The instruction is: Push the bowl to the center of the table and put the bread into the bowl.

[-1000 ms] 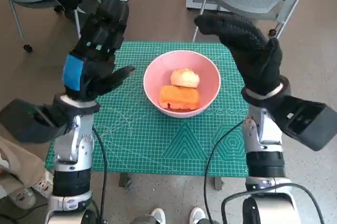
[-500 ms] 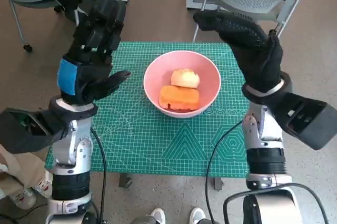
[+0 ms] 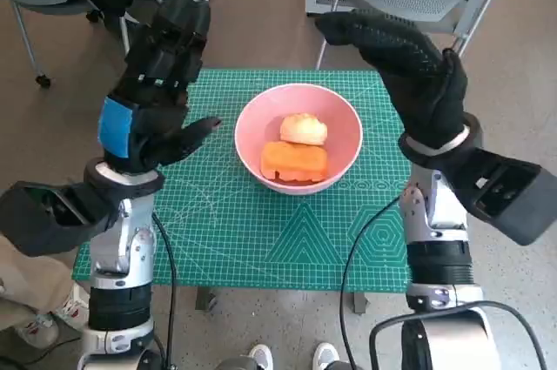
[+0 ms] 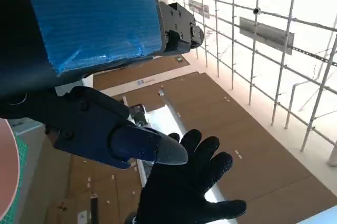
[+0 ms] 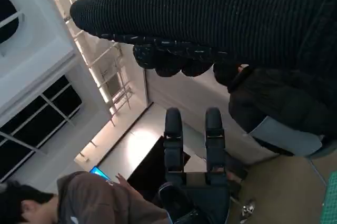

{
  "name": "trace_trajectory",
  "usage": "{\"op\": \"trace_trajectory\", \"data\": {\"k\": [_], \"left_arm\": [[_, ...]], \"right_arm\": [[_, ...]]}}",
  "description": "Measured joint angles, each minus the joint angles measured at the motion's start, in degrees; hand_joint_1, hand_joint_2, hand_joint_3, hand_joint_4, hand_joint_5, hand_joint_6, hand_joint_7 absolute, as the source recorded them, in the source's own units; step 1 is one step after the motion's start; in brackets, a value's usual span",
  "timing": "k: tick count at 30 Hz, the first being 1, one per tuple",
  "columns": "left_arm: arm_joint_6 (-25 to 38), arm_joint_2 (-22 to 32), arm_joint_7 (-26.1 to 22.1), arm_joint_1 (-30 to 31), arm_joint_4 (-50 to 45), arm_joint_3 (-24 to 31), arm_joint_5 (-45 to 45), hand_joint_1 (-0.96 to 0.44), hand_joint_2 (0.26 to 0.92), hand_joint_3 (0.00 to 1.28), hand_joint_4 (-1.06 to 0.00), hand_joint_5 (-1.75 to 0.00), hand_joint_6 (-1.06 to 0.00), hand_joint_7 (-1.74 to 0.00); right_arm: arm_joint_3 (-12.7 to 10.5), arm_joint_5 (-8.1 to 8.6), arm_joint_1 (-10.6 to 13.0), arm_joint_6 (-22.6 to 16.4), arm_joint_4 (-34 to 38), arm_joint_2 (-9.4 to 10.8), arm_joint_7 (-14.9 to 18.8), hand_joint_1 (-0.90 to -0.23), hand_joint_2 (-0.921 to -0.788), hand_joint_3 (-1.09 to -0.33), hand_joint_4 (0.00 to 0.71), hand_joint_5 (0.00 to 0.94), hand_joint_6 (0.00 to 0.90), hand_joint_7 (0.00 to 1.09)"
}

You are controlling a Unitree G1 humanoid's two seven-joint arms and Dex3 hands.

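Bread (image 3: 295, 161) sits in the pink bowl (image 3: 347, 117) mid-counter; left hand (image 3: 146, 100) and right hand (image 3: 409, 70) flank it, fingers spread, holding nothing.

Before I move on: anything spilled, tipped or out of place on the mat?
Nothing stands out. The pink bowl sits upright on the green mat, holding the bread roll and orange loaf. Left hand and right hand hover open.

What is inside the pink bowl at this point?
The pink bowl holds two pieces of bread: a pale round roll and, nearer the robot, an orange-brown oblong piece, touching. Anything beneath them is covered.
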Motion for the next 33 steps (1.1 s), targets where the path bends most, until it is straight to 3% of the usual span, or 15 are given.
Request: {"op": "trace_trajectory", "data": {"k": [33], "left_arm": [[1.8,1.0,-1.7,-2.3,1.0,-0.9,0.3,-0.63,0.921,0.14,-0.01,0.00,-0.21,-0.08]], "right_arm": [[-0.6,-0.13,0.0,-0.3,0.5,-0.8,0.0,-0.730,-0.921,-0.792,0.068,0.007,0.002,0.26]]}}
